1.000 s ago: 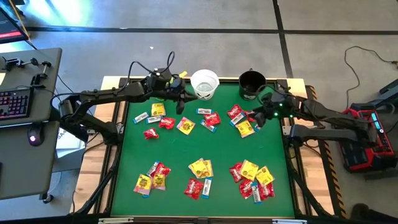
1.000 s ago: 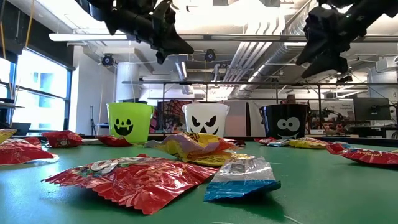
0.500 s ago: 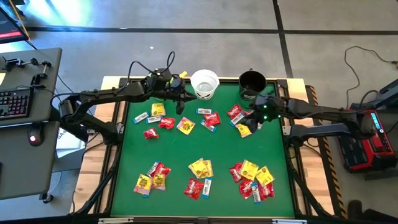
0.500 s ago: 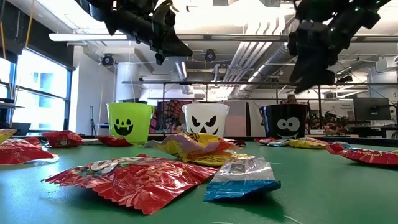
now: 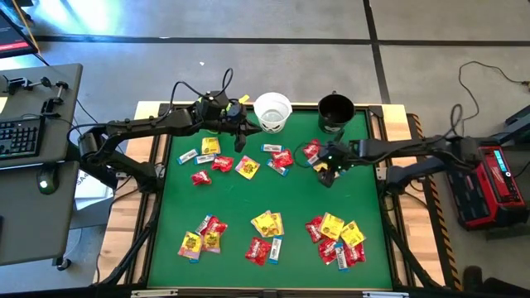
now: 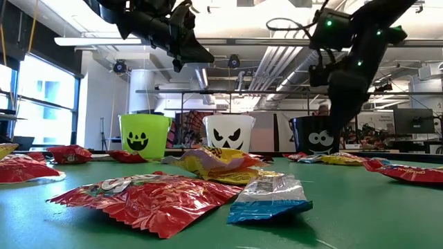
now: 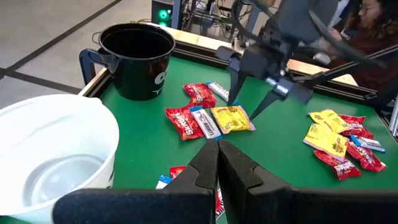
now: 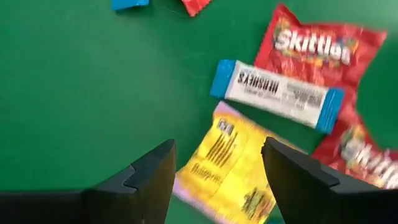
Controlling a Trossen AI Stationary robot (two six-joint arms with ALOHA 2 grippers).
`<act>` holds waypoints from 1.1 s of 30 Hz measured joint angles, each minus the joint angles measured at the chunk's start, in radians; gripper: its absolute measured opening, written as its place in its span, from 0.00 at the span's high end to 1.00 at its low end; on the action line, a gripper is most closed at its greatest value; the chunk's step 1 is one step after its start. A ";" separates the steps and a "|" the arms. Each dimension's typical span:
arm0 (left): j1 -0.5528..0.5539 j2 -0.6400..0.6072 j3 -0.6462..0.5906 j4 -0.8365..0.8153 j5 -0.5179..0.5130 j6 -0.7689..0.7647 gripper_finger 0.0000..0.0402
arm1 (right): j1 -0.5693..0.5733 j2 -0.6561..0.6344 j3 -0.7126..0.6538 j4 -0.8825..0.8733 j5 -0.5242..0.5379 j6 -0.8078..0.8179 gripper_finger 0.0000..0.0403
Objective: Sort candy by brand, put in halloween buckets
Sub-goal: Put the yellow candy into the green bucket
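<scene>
I am holding my right gripper with its two dark fingers spread wide, hanging over the flat yellow foil packet lying on the green felt table. I judge that packet light, thin and crinkly, with slick film that could slide out of a shallow pinch, so I would be taking it across its narrow width, near the middle, pressing down a little so the pads catch under an edge. Just beside it are lying a narrow blue-and-white wrapped bar, stiffer and flatter, and a glossy red crumpled packet, so a careless closing could grab two. The round black pail is standing near, at the table's far edge. My left gripper is waiting pressed together by the smooth round white pail.
</scene>
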 joint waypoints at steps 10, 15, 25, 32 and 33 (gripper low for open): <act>0.000 0.000 0.000 0.000 0.000 -0.012 1.00 | 0.006 0.187 0.000 0.075 0.022 -0.032 0.50; -0.002 0.000 0.000 -0.001 0.000 -0.028 1.00 | 0.007 0.247 0.004 0.084 0.023 -0.006 0.59; -0.003 0.000 0.000 -0.001 0.000 -0.028 1.00 | 0.007 0.250 0.023 0.088 -0.022 0.038 0.95; -0.003 0.000 0.000 0.000 0.001 -0.042 1.00 | 0.012 0.252 0.135 0.095 -0.071 0.042 0.99; -0.003 0.000 0.000 0.000 0.001 -0.044 1.00 | 0.012 0.252 0.155 0.093 -0.078 0.039 0.99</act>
